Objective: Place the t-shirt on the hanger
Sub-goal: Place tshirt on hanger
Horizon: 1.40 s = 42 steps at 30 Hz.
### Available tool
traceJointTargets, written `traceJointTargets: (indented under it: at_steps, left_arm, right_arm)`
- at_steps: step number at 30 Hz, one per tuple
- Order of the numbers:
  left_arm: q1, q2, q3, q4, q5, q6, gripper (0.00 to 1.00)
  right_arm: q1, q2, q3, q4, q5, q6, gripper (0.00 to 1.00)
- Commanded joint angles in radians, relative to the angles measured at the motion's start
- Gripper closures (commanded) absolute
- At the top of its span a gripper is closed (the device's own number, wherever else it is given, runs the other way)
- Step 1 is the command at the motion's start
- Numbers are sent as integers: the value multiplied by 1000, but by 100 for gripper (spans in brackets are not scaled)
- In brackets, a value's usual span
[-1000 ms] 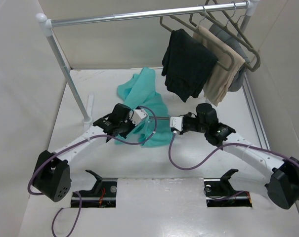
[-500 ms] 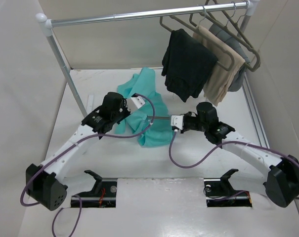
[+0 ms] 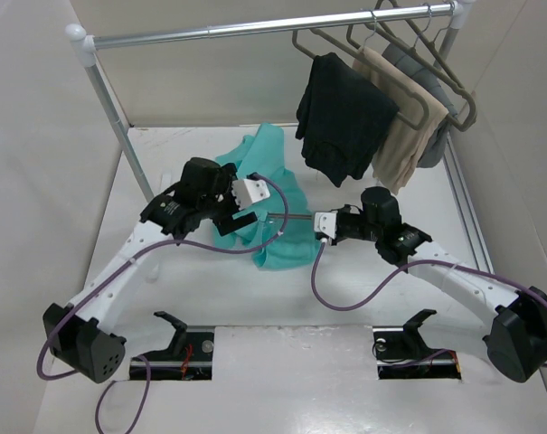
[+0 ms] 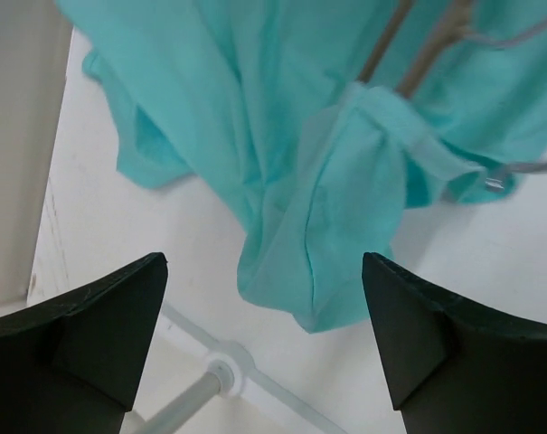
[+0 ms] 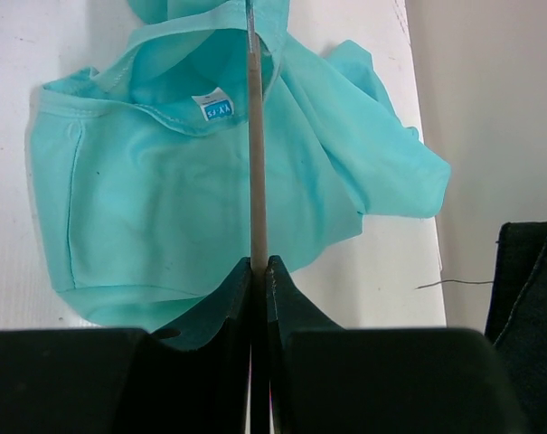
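The teal t-shirt (image 3: 275, 185) lies crumpled on the white table (image 3: 391, 298), its neck label (image 5: 214, 106) facing up in the right wrist view. A thin beige hanger (image 5: 256, 163) runs into the shirt's neck opening. My right gripper (image 5: 258, 267) is shut on that hanger bar, just right of the shirt (image 3: 302, 217). My left gripper (image 4: 264, 334) hovers open over the shirt's left part (image 3: 240, 206), both dark fingers (image 4: 110, 334) wide apart with nothing between them. A bunched fold of the shirt (image 4: 345, 226) hangs around the hanger arms (image 4: 386, 36).
A clothes rack rail (image 3: 255, 27) spans the back, its slanted post (image 3: 119, 127) and foot (image 4: 223, 371) at the left. A black garment (image 3: 345, 117), a beige one (image 3: 401, 127) and a grey one (image 3: 436, 136) hang at the right among spare hangers (image 3: 381, 41).
My left gripper has opened, letting go of the t-shirt, and moved up. The right gripper has kept hold of the hanger, barely moving.
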Motion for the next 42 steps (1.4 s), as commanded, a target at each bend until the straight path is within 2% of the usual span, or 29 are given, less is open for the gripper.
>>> traceJointTargets:
  at_steps: [1,5,10,16,23,25,26,28,29,30,36,38,40,42]
  left_arm:
    - [-1,-43,47,-119,232,91,13]
    - [-1,10,47,-145,274,100,13]
    - [-1,105,12,-75,283,141,13]
    - [-1,228,21,71,175,51,13]
    - [-1,251,-65,108,216,95,19]
    - [-1,251,-94,129,262,106,26]
    - [-1,251,-94,129,274,106,34]
    - [-1,260,-94,129,296,106,62]
    - [-1,260,-84,129,306,106,86]
    - [-1,271,-73,129,306,97,98]
    - [19,271,13,19,317,63,100]
    - [40,271,59,-35,326,27,100]
    - [66,280,84,-44,337,-85,100]
    - [89,271,93,-55,355,-144,100]
  right_arm:
    - [-4,-17,32,60,-42,-2,100]
    - [-4,-26,32,60,-42,-2,100]
    - [-4,-26,32,60,-51,-2,100]
    - [-4,-26,32,60,-51,-2,100]
    - [5,-16,42,79,-69,-2,100]
    - [5,-16,42,79,-79,-11,100]
    - [5,-16,42,79,-79,-11,100]
    - [5,-16,42,79,-88,-11,100]
    - [5,-16,42,79,-88,-11,100]
    - [5,-7,42,79,-88,-11,100]
    - [-4,-6,63,79,-45,10,100]
    - [-4,3,97,65,-1,44,76]
    - [-4,3,135,15,72,59,45]
    - [-14,-28,192,-21,140,99,39]
